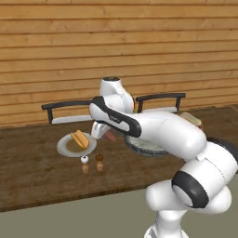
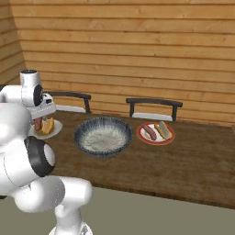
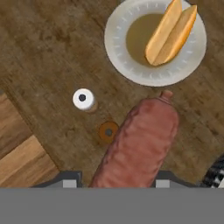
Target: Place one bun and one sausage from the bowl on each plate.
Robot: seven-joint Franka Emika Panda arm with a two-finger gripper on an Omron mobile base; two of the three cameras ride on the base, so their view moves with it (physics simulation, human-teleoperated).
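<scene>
Jaws (image 3: pixel 116 183) grip 1 sausage (image 3: pixel 140 142) beside the plate (image 3: pixel 127 65) holding 1 bun (image 3: pixel 169 31).

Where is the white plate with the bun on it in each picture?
Left base view: the white plate lies left of the middle, left of the arm.
Right base view: at the left edge, the plate peeks out behind the arm.
Hand view: the plate sits at the top right.
Shared landmark: the bun on it.

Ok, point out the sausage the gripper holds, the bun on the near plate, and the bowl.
sausage (image 3: pixel 142 140), hand view, mid-body.
bun (image 3: pixel 169 31), hand view, middle of its top.
bowl (image 2: pixel 81 130), right base view, left rim.
</scene>
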